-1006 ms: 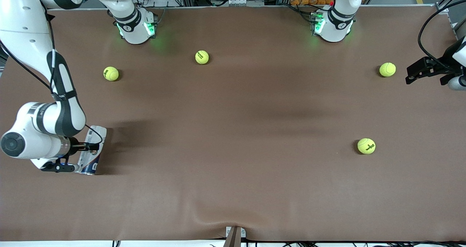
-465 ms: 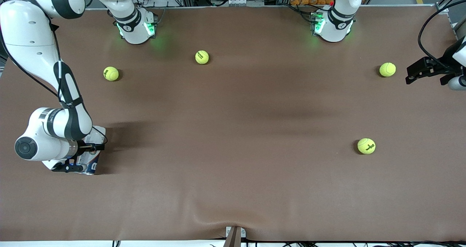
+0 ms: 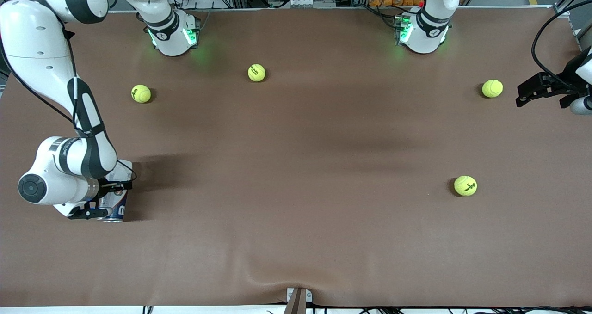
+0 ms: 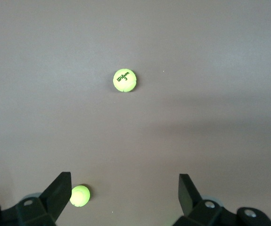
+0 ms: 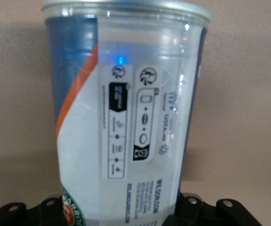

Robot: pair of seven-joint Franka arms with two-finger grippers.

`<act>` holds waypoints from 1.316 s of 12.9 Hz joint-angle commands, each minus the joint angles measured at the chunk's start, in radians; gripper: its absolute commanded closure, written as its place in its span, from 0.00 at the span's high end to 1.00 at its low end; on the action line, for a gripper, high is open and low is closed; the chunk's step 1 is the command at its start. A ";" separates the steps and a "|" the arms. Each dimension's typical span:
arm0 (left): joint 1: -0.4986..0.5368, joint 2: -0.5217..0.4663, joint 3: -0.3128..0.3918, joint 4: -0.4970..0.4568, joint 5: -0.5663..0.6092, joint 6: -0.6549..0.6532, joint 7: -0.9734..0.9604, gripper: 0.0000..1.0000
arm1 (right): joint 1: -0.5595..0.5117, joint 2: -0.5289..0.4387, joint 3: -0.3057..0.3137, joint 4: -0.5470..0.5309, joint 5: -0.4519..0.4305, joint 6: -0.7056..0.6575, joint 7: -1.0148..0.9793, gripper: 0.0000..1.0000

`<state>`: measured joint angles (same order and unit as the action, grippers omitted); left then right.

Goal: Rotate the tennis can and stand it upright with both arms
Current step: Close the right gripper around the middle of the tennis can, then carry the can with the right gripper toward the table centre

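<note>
- The right claw (image 3: 108, 198) is sitting down at table level near the right arm's end of the table, clenched around the tennis can (image 3: 118, 198); in the right wrist view the can (image 5: 126, 117) is filling the frame between the two black fingers (image 5: 45, 209).
- The tennis can is lying on the brown table (image 3: 296, 240), its navy end pointing toward the front camera and its clear end pointing toward the robots' bases.
- The right arm is reaching from its green-lit base (image 3: 173, 34), swinging out past the table edge, folding at the elbow and bringing its wrist down from above onto the can.
- One tennis ball (image 3: 465, 185) is resting toward the left arm's end, nearer the front camera than the other three balls.
- The left claw (image 3: 532, 92) is hanging above the table edge at the left arm's end, fingers (image 4: 55, 197) spread apart and holding nothing, next to another ball (image 3: 492, 88); this arm is waiting.
</note>
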<state>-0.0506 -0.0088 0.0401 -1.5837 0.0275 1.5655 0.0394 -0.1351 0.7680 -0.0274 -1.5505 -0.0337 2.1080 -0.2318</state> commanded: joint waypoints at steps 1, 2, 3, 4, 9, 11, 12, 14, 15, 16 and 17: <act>0.008 0.003 -0.002 0.011 -0.005 -0.016 0.024 1.00 | 0.005 -0.024 0.030 0.024 0.021 -0.008 -0.105 0.70; 0.009 0.003 -0.002 0.011 -0.006 -0.016 0.025 1.00 | 0.011 -0.036 0.047 0.036 0.021 -0.008 -0.151 0.71; 0.009 0.003 -0.002 0.011 -0.008 -0.016 0.025 1.00 | 0.014 -0.047 0.075 0.041 0.021 -0.010 -0.187 0.71; 0.009 0.003 0.000 0.010 -0.008 -0.016 0.025 1.00 | 0.014 -0.065 0.107 0.043 0.021 -0.010 -0.234 0.71; 0.008 0.006 0.000 0.010 -0.005 -0.016 0.024 1.00 | 0.026 -0.072 0.344 0.043 0.011 -0.010 -0.420 0.72; 0.009 0.010 0.000 0.010 -0.006 -0.016 0.025 1.00 | 0.118 -0.068 0.366 0.040 0.012 -0.010 -0.449 0.76; 0.009 0.013 0.000 0.010 -0.006 -0.016 0.024 1.00 | 0.185 -0.068 0.365 0.040 0.009 0.003 -0.451 0.76; 0.009 0.015 0.000 0.010 -0.005 -0.016 0.024 1.00 | 0.317 -0.061 0.354 0.043 -0.023 0.065 -0.451 0.76; 0.008 0.016 0.000 0.010 -0.005 -0.016 0.024 1.00 | 0.372 -0.058 0.345 0.041 -0.067 0.126 -0.446 0.76; 0.009 0.017 0.000 0.008 -0.005 -0.016 0.025 1.00 | 0.412 -0.049 0.343 0.040 -0.107 0.159 -0.445 0.76; 0.009 0.021 0.000 0.008 -0.005 -0.016 0.025 1.00 | 0.449 -0.041 0.340 0.041 -0.164 0.167 -0.446 0.76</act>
<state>-0.0497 0.0059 0.0427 -1.5852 0.0275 1.5636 0.0394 0.2587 0.7181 0.3346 -1.5070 -0.1184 2.2394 -0.6598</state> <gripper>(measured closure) 0.000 0.242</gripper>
